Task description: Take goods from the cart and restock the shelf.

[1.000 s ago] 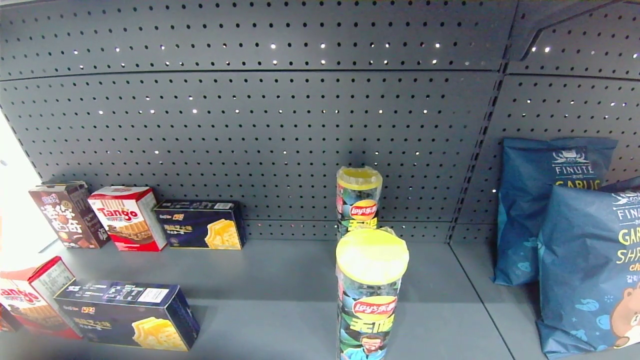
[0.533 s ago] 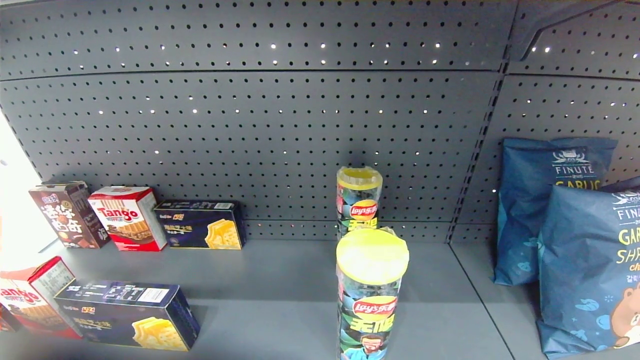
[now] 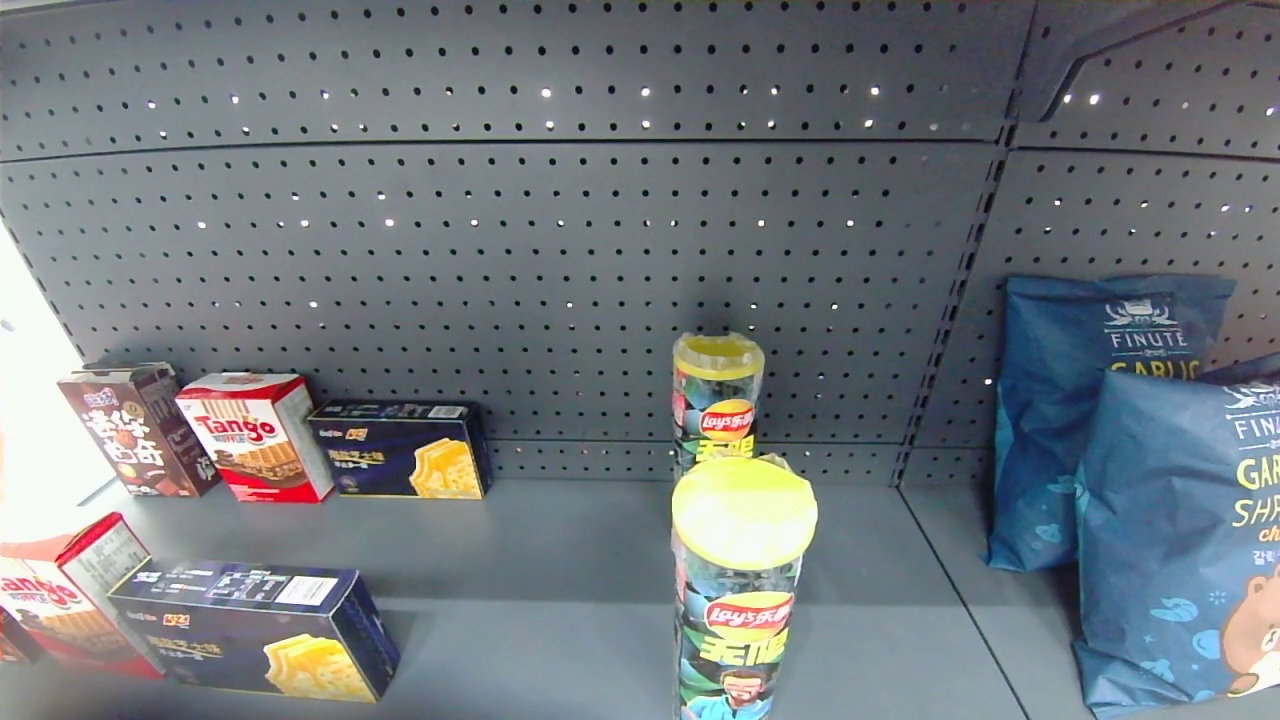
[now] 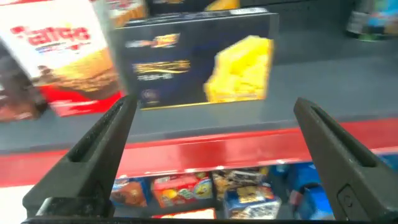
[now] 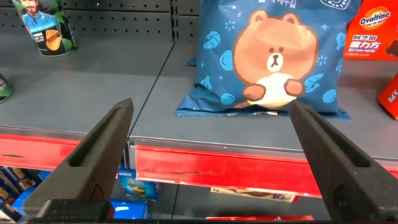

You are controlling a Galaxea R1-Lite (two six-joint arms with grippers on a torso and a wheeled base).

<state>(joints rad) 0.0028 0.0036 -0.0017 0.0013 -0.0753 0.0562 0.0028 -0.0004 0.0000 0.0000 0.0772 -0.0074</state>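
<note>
Now, shelf [image 3: 560, 560]: a long grey board with a bare spot in the middle, between the boxes on the left and the cans. New goods could go there.
Blue bags [image 3: 1060, 430]: they lean at the far right. The bear bag [image 5: 270, 56] is soft, so a bump could make it flop over.
Dark blue box [image 3: 250, 630]: it lies near the front edge on the left, beside a red box [image 3: 60, 590]. A push could slide it back or tip it off the front.
Near can [image 3: 740, 590]: tall and thin, it stands close to the front, with a second can [image 3: 717, 400] behind it by the back wall. It looks the easiest thing to knock over, and then it could roll.
Left gripper [image 4: 217, 162]: wide open and holding nothing, it sits low in front of the shelf's red edge [image 4: 205, 146], facing the dark blue box. If it goes straight in, its spread fingers could hit the edge or the box.
Right gripper [image 5: 214, 165]: also wide open and empty, it sits in front of the red edge on the right, facing the bear bag. It could snag the bag the same way.
</note>
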